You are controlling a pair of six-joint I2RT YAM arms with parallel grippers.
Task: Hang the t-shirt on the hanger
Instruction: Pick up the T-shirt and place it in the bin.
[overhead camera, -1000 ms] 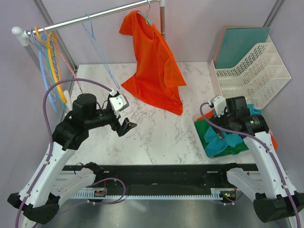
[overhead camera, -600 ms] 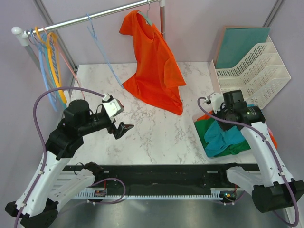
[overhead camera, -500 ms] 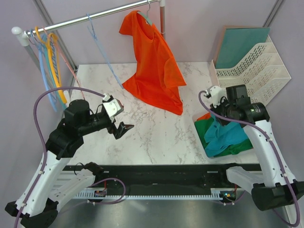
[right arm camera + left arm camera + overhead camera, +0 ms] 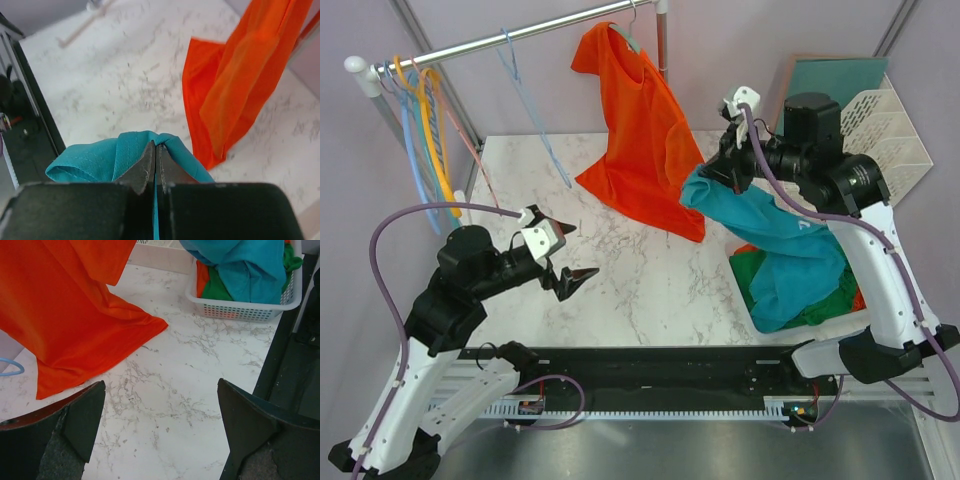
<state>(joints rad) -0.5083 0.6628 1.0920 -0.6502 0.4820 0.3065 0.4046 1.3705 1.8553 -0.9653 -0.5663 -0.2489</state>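
My right gripper (image 4: 715,175) is shut on a fold of the teal t-shirt (image 4: 775,240) and holds it high above the table's right side. The cloth trails down into the basket. In the right wrist view the jaws (image 4: 155,147) pinch the teal cloth (image 4: 100,160) tight. The thin pale-blue hanger (image 4: 537,120) hangs from the rail at the back left, its lower end near the table. My left gripper (image 4: 570,252) hovers open over the marble, near left of centre, with nothing between its fingers (image 4: 75,425). The t-shirt (image 4: 250,265) shows at the top right of the left wrist view.
An orange t-shirt (image 4: 645,140) hangs from the rail (image 4: 470,45), its hem on the table. Orange, blue and pink hangers (image 4: 435,130) cluster at the rail's left end. A white basket (image 4: 240,312) holds a dark green garment (image 4: 745,270). A white file rack (image 4: 895,150) stands at the back right.
My right gripper shut on the teal t-shirt in the basket and lifted it up and leftward. The left arm barely moved, still open.
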